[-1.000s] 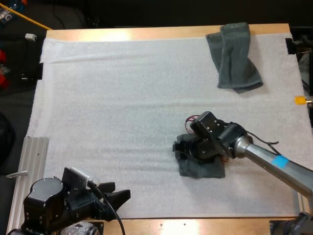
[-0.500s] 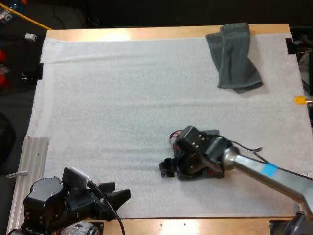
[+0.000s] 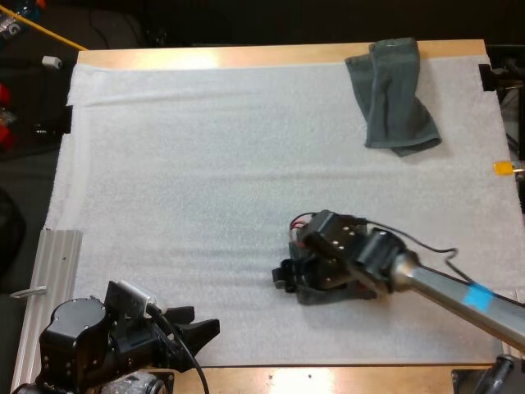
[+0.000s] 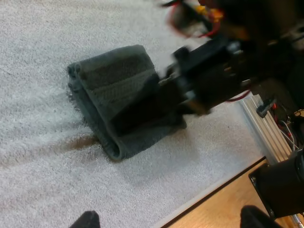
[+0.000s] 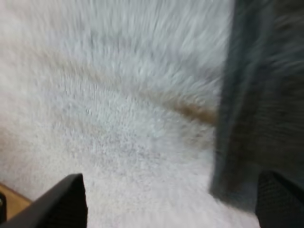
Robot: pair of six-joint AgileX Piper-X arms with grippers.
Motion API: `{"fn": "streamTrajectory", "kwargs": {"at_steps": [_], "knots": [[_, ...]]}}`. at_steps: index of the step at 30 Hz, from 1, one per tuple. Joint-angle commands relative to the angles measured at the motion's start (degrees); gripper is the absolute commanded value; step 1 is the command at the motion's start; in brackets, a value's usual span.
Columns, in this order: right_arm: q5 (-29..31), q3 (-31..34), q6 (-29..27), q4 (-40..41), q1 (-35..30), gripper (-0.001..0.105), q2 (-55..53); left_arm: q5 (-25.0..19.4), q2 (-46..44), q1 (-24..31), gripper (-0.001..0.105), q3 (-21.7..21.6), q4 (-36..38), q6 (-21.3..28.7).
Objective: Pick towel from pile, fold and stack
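Right gripper [image 3: 285, 275] drawn slightly rightward, spread wide over folded towel [image 4: 114, 90] lower centre-right, axis hidden, left gripper [image 3: 193, 322] wide lower left, crumpled towel [image 3: 394, 98] upper right, long axis near vertical

Right arm reaches in from the right edge, right gripper [image 3: 285, 277] low over the white mat [image 3: 197, 180], near-centre right. A dark folded towel [image 3: 328, 298] lies under it, mostly hidden. Crumpled grey-green towel [image 3: 394, 98] lies at the far right of the mat, well apart, its top on the wooden table [image 3: 246, 56] edge. Left gripper [image 3: 193, 322] sits at the near left edge, fingers apart, clear of both towels
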Motion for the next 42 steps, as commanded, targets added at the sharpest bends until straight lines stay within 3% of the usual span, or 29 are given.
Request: {"fn": "streamTrajectory", "kwargs": {"at_steps": [1, 14, 17, 22, 28, 35, 42], "knots": [[2.2, -0.4, -1.2, 2.6, 0.0, 0.071, -2.4, 0.3, -0.3, -0.1, 0.058, -0.4, -0.1, -0.1], [12.2, -0.4, -2.9, 21.5, 0.0, 0.071, -29.7, 0.1, -0.1, -0.1, 0.058, 1.3, -3.2, -0.1], [12.2, -0.4, -2.3, 24.7, 0.0, 0.071, -35.5, -2.9, -0.1, -0.1, 0.058, 1.3, -3.5, -0.1], [14.1, -0.4, -2.1, 30.0, 0.0, 0.071, -42.2, -5.6, 1.3, -0.1, 0.073, 1.3, -6.9, -0.2], [20.1, -0.4, -2.1, 35.7, 0.0, 0.071, -48.7, -5.4, 9.2, -0.1, 0.072, 1.3, -11.1, -1.0], [21.0, -0.4, -2.1, 35.6, 0.0, 0.071, -51.5, 0.5, 23.3, -0.3, 0.072, 1.3, -17.9, -1.8], [21.2, -0.4, -2.1, 35.3, 0.0, 0.071, -51.5, 0.2, 34.4, -4.0, 0.071, 1.3, -23.4, -1.8]]}}
